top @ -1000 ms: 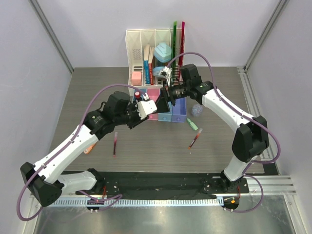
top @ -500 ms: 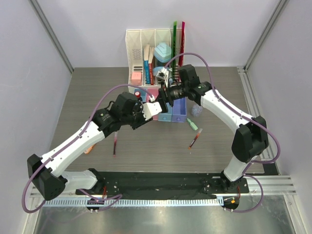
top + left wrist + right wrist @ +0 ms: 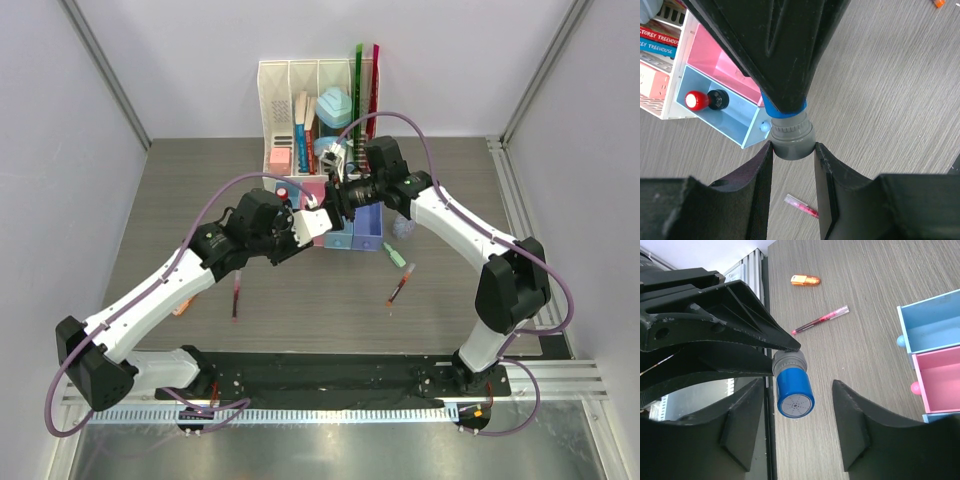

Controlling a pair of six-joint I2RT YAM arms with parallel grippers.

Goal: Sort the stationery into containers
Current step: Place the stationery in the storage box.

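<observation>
Held close together over the past second, both hands are seen meeting above the counter [image 3: 320,300], where a dark-red pen [image 3: 236,296] is left lying nearest the arm bases. Beyond it, a blue-capped cylinder [image 3: 794,390] is clamped by its grey base in the left hand [image 3: 792,146], while the right hand [image 3: 797,382] is set half-wide astride the cap, gaps showing either side. Released too early, it could be dropped short of the blue bin [image 3: 715,127] just behind, where a red-capped cylinder [image 3: 697,100] is lodged.
</observation>
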